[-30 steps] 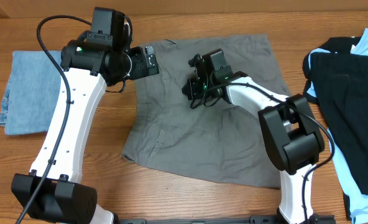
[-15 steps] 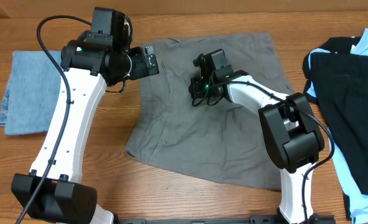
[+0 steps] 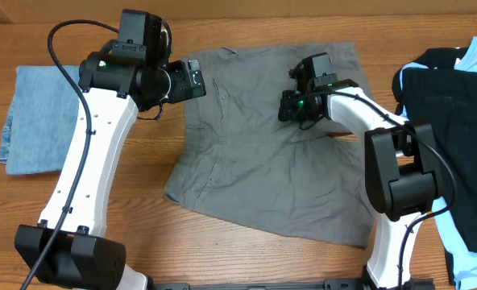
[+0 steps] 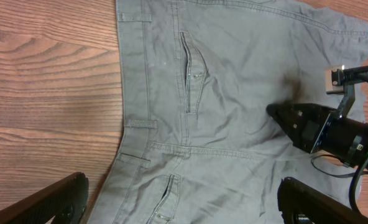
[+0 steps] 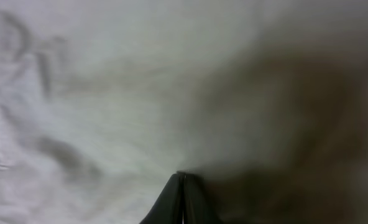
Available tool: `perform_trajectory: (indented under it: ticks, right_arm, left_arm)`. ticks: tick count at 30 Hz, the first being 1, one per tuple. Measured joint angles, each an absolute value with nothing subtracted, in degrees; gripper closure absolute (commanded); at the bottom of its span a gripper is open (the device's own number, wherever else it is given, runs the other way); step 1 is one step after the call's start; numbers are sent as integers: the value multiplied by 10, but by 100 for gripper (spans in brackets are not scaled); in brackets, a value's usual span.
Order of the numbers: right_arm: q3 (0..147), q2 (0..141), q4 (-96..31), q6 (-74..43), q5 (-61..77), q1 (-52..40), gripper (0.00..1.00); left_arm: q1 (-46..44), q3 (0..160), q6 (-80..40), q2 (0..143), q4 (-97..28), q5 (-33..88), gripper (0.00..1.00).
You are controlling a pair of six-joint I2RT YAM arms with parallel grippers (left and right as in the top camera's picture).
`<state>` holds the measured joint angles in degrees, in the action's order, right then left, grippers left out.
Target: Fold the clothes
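Since the overhead view of a second ago, your right gripper (image 3: 287, 110) has slid from the middle of the grey garment (image 3: 255, 177) toward 3 o'clock, and the cloth has gone with it. The garment's near left corner and near right edge both sit slightly farther toward 3 o'clock, and creases fan out from the fingertips. In the right wrist view its jaws meet in a single point, tips down in the fabric. You cannot tell whether they pinch a fold or only drag the cloth. Your left gripper (image 4: 181, 186) has not moved. It hangs over the garment's 10 o'clock corner with its jaws spread wide, holding nothing.

Treat this as straightening rather than folding. The garment is trousers or shorts, judging by its belt loops and stitched pockets. It lies spread flat at the table's centre, so the folding proper looks yet to begin.

Under it you have a wood-grain table (image 3: 222, 258). A denim-blue garment (image 3: 37, 121) lies flat at 9 o'clock, well apart from the grey one. At 3 o'clock a black garment (image 3: 440, 113) is heaped over a light-blue garment (image 3: 464, 258). Nothing of the room beyond the tabletop shows.
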<state>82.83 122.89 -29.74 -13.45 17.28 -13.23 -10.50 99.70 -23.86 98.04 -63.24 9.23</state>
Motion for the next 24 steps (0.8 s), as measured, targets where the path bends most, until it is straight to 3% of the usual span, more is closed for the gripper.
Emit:
perform_trajectory:
  ticks: [9,14,19,21,24]
  right_arm:
    - [828,1221,-313,-129,64,-133,96]
    - [885,1213,-409,-104,30,-121,96]
    - [1015,1102,-577,-94,20,-75,72]
    - [1039,1041,-628,-104,20,-45,55]
    - [1046,967,-711,-120,19,6,47]
  left_arm:
    - [-105,997,-239,980,-632,92,0]
    - [-105,997,-239,980,-632,92,0]
    - [-105,997,-239,980,-632,92,0]
    - [-105,997,-239,980,-632,93,0]
    - [-105,997,-239,980,-632,92,0]
